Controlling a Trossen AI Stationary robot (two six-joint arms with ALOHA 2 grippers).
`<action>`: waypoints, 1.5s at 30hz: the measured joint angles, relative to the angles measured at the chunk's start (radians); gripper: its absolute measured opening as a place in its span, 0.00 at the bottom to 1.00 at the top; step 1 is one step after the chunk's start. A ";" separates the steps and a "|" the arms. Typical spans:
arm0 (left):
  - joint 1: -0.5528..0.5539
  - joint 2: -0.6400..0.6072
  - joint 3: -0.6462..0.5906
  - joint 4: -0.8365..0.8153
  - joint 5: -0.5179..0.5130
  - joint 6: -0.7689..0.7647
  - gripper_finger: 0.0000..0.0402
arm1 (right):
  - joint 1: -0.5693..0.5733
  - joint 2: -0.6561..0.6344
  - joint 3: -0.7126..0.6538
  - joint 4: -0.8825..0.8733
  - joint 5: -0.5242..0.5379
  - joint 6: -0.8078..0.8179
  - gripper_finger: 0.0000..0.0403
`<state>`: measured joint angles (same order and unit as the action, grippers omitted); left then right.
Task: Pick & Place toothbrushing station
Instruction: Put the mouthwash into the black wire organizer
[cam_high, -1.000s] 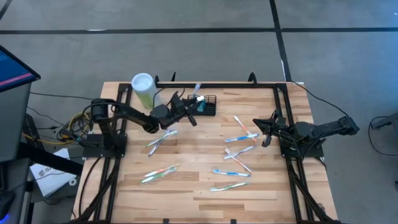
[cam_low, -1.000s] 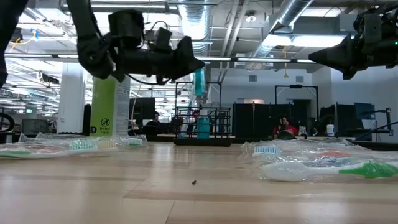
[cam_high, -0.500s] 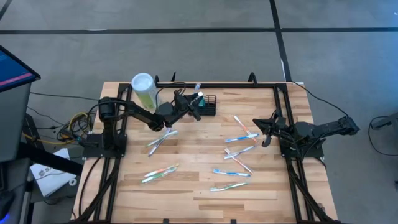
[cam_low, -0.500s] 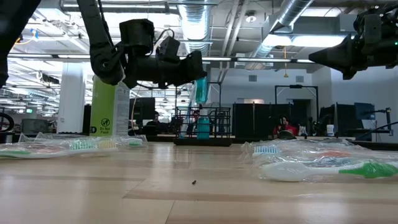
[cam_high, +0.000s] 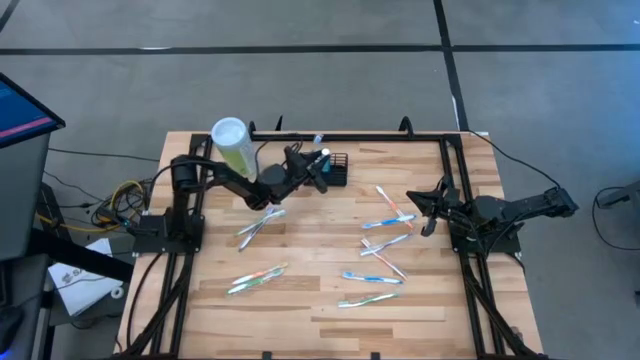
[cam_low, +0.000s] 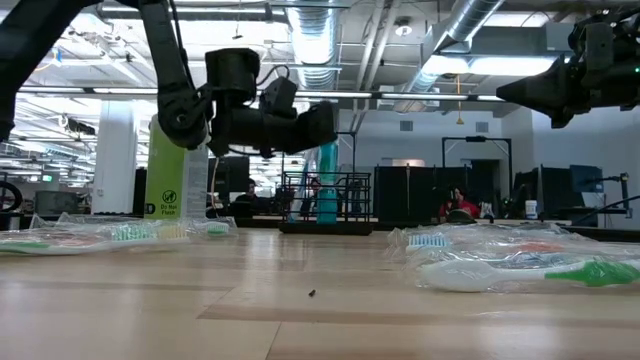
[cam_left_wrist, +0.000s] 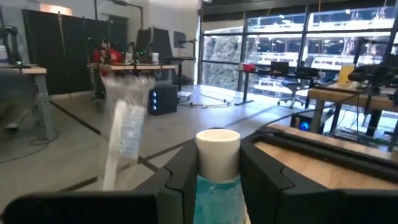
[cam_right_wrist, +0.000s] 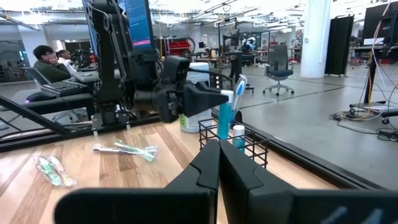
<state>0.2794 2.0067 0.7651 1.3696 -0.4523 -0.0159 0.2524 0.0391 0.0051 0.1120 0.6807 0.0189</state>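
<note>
High view has our left gripper (cam_high: 322, 172) clamped on a teal tube (cam_low: 327, 165) right over the black wire basket (cam_high: 336, 170) near the table's (cam_high: 320, 300) upper middle, probably lining up the drop, while our right gripper (cam_high: 425, 208) waits shut and empty mid-right.
</note>
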 joint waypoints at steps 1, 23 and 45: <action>0.000 0.010 0.004 0.001 -0.001 0.000 0.21 | 0.000 0.000 0.000 0.000 0.000 0.000 0.00; -0.004 0.038 0.008 -0.054 -0.027 -0.016 0.23 | 0.000 0.000 0.000 -0.002 0.000 0.000 0.00; -0.005 0.046 0.008 -0.105 -0.023 -0.043 0.23 | 0.000 0.000 0.000 -0.002 0.000 0.000 0.00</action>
<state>0.2745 2.0530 0.7730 1.2650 -0.4758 -0.0591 0.2523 0.0391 0.0051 0.1101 0.6804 0.0189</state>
